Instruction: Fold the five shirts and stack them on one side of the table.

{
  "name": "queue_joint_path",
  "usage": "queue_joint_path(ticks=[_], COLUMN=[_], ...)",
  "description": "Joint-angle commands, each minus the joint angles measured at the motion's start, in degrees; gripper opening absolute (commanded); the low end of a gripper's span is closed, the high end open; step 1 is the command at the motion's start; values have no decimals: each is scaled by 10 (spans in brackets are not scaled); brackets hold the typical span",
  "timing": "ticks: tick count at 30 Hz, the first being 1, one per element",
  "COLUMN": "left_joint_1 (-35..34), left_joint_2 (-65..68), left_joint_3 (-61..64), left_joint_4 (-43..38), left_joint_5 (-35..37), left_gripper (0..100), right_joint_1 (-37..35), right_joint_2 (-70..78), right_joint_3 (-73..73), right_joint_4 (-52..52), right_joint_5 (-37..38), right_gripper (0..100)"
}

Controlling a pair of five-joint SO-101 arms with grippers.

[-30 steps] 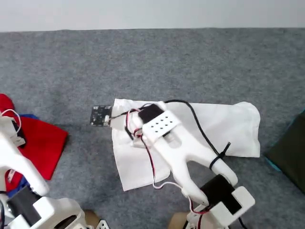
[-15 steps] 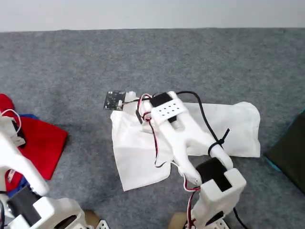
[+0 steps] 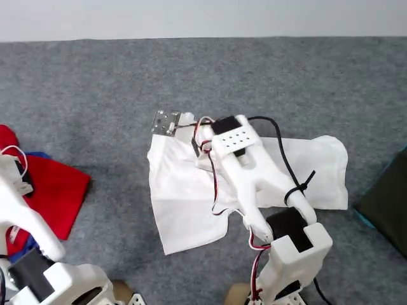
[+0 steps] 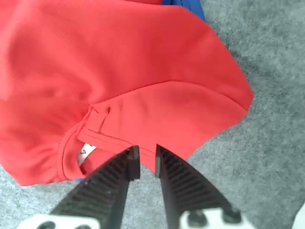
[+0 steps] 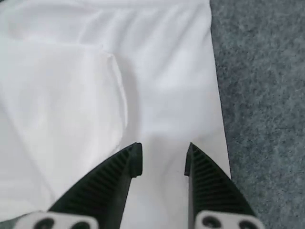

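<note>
Your right gripper point(image 5: 163, 160) has its jaws parted to a moderate gap, hanging over the white shirt point(image 5: 71, 95) with nothing clamped between them; they sit close to one straight edge of that shirt, with the grey table point(image 5: 267, 95) just past it. You have the white shirt spread mostly flat, with some folds, and the right arm stretched across its middle. Your left gripper point(image 4: 145, 160) has its jaws nearly together, only a thin slit between the tips, gripping nothing. It hovers at the hem of the red shirt point(image 4: 119, 71), well apart from the white shirt on the left arm's side, with a blue shirt point(image 4: 183, 5) peeking from under it. On the white shirt's opposite side lies a dark shirt point(image 3: 388, 203), near but not touching.
</note>
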Motion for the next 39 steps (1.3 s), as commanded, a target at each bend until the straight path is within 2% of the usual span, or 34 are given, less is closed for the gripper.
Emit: queue_joint_path(ticks=[1,6,10,15,22,28,32,39], left_joint_1=[2,16,43,49,47,47,47,47], left_joint_2=[-28,-28,-28,-28,-28,-28,-28,-28], left_joint_3=[-2,-2,-2,-2,-2,-2,-2,-2], left_joint_4=[-6,-6,-6,-6,-4,-4,-4,-6], left_joint_5=[-1,0,3,3,1,1,1,2], left_gripper=[72,72,72,72,72,72,72,72], right_joint_1=[0,-22,-38,-24,64,103,99,47], right_joint_2=[-51,-80,-82,-51,44,85,62,-21], right_joint_3=[-60,-99,-98,-70,-55,-55,-93,-151], right_joint_4=[70,195,260,243,142,98,131,240], right_joint_5=[-6,-6,-7,-7,10,33,31,30], right_gripper=[106,8,10,10,10,10,11,11])
